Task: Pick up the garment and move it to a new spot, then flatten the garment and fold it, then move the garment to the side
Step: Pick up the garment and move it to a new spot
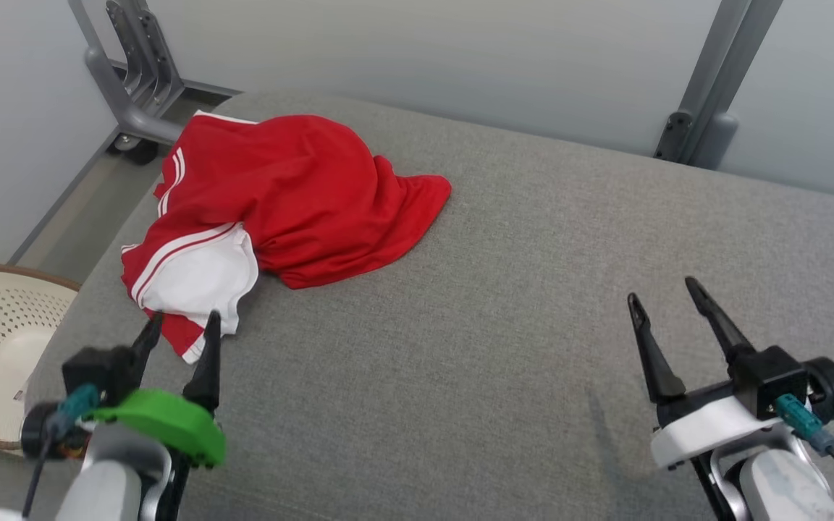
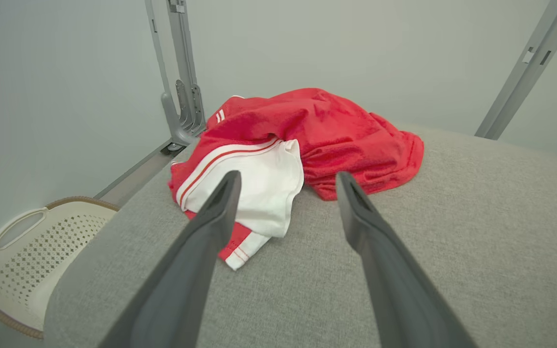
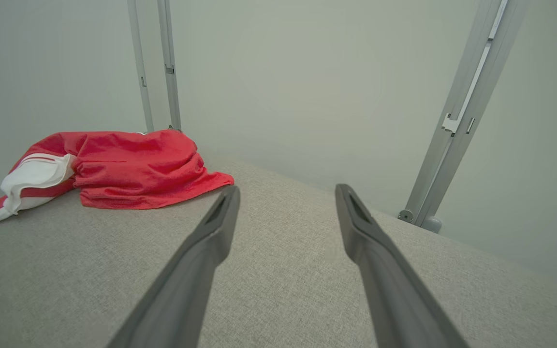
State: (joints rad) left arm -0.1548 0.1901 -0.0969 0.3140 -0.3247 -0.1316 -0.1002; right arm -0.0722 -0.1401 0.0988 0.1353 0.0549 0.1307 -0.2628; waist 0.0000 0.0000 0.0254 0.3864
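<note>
Left hand point(image 1: 184, 316) wide open, empty, by garment point(image 1: 301, 188); right hand point(image 1: 662, 289) wide open, empty, well away from it.

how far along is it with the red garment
Nothing looks done: the red garment lies crumpled at the far left of the grey surface. In hand: left gripper, open and empty, points at its near edge; right gripper open, well apart. Left: pick up, move, flatten, fold, set aside.
</note>
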